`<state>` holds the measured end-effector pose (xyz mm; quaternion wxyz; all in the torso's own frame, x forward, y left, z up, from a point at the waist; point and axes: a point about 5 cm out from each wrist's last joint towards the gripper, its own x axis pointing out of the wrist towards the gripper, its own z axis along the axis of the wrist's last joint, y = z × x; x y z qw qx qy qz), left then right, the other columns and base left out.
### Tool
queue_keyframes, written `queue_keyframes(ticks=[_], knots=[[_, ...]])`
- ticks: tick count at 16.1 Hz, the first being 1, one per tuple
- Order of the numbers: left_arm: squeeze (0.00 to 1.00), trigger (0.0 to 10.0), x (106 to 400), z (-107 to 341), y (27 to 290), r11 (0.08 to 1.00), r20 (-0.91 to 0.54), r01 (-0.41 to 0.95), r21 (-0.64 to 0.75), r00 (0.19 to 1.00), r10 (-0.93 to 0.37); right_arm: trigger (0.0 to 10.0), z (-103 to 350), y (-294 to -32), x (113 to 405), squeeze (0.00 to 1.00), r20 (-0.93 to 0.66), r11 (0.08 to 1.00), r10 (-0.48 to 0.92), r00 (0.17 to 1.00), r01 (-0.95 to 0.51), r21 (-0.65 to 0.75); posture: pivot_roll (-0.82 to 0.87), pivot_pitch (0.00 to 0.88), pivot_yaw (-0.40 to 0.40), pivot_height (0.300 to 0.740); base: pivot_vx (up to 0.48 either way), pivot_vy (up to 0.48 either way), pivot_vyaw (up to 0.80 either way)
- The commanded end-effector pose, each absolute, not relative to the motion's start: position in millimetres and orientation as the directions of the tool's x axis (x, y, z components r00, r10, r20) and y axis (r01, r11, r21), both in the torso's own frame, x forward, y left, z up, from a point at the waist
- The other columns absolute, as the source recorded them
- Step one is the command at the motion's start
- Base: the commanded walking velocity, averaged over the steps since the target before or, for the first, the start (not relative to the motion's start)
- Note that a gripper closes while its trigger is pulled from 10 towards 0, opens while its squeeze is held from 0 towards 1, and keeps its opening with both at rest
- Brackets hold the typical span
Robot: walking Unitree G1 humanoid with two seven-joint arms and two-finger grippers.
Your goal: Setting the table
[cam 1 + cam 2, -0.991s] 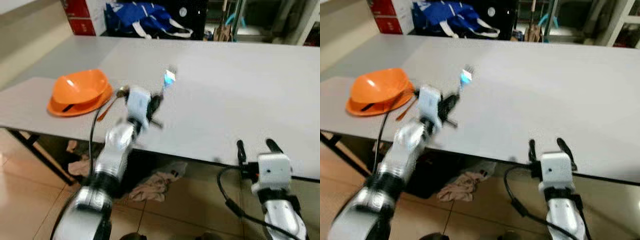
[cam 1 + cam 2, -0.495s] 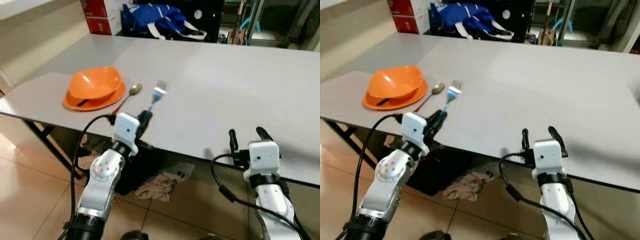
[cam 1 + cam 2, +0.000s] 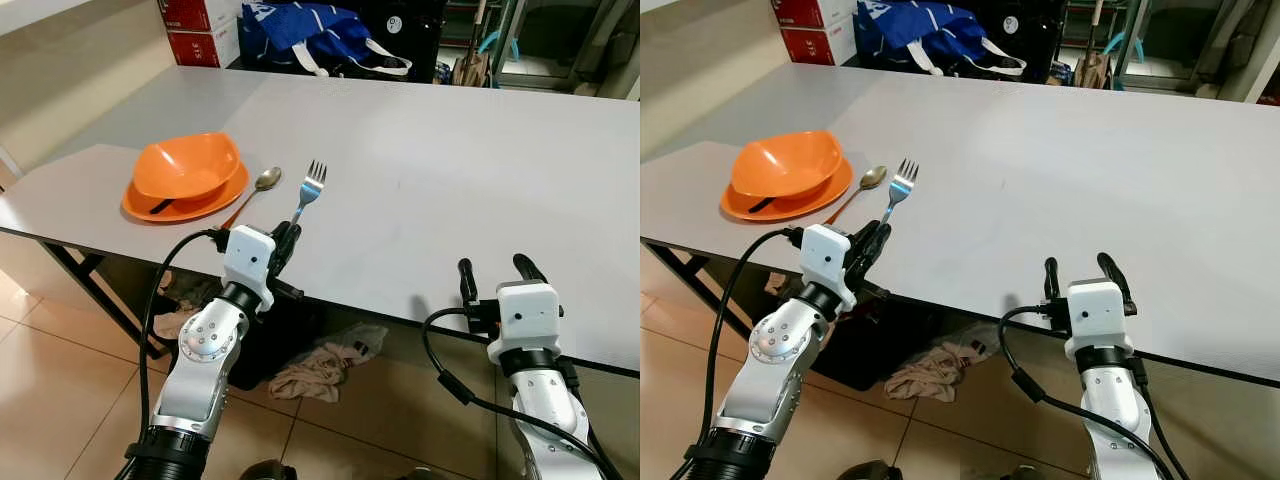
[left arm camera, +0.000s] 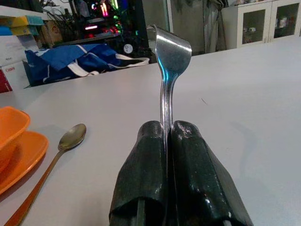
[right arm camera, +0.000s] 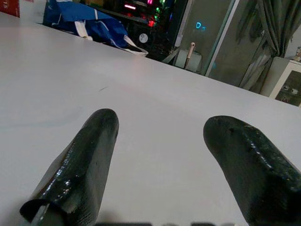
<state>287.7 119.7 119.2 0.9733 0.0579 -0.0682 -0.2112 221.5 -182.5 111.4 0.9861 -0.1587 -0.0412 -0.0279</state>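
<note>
The grey counter (image 3: 480,170) is carrying an orange bowl (image 3: 187,167) on an orange plate (image 3: 150,209), lying beyond the left pincer (image 3: 287,236); that pincer is gripping a fork (image 3: 308,193), with a spoon (image 3: 258,187) just beside it. The right pincer (image 3: 494,272) is hovering wide at the counter's near edge

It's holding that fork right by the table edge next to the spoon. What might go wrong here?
Two things, probably. The left gripper pinches the silver metal fork by the very end of its handle, close to the grey table's edge, so a careless release might tip it off. The fork also hangs near the bronze-coloured spoon beside the orange bowl; lowering it askew could knock the spoon.
</note>
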Motion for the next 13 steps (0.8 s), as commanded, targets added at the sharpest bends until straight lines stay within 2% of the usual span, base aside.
queue_keyframes(ticks=[1, 7, 8, 9, 11, 13], knots=[[0.00, 10.0, 289, 122, 123, 0.911, 0.114, 0.390, 0.134, 0.907, -0.405, 10.0, 111, -182, 222, 0.00, 0.093, 0.951, -0.042, 0.995, 0.068, -0.300, -0.06, 0.000, 0.078, 0.710, 0.000, 0.000, 0.00], [0.00, 10.0, 289, 122, 123, 0.911, 0.114, 0.390, 0.134, 0.907, -0.405, 10.0, 111, -182, 222, 0.00, 0.093, 0.951, -0.042, 0.995, 0.068, -0.300, -0.06, 0.000, 0.078, 0.710, 0.000, 0.000, 0.00], [0.00, 10.0, 307, 122, 131, 0.969, 0.053, 0.248, 0.007, 0.967, -0.248, 10.0, 109, -186, 223, 0.00, 0.098, 0.963, -0.082, 0.992, 0.104, -0.249, -0.09, 0.000, 0.115, 0.710, 0.000, 0.000, 0.00], [0.00, 10.0, 326, 122, 127, 0.973, -0.046, 0.152, -0.172, 0.986, -0.162, 10.0, 101, -200, 224, 0.00, 0.014, 0.974, -0.227, 0.974, 0.227, 0.027, -0.09, 0.000, 0.114, 0.710, 0.000, 0.000, 0.00], [0.00, 10.0, 327, 122, 126, 0.973, -0.052, 0.132, -0.188, 0.988, -0.144, 10.0, 101, -207, 228, 0.00, -0.009, 0.954, -0.273, 0.962, 0.272, 0.124, -0.08, 0.000, 0.114, 0.710, 0.000, 0.000, 0.00], [0.00, 10.0, 328, 122, 125, 0.975, -0.060, 0.116, -0.187, 0.990, -0.129, 10.0, 104, -210, 232, 0.00, 0.010, 0.957, -0.276, 0.961, 0.274, 0.096, -0.08, 0.000, 0.113, 0.710, 0.000, 0.000, 0.00]])
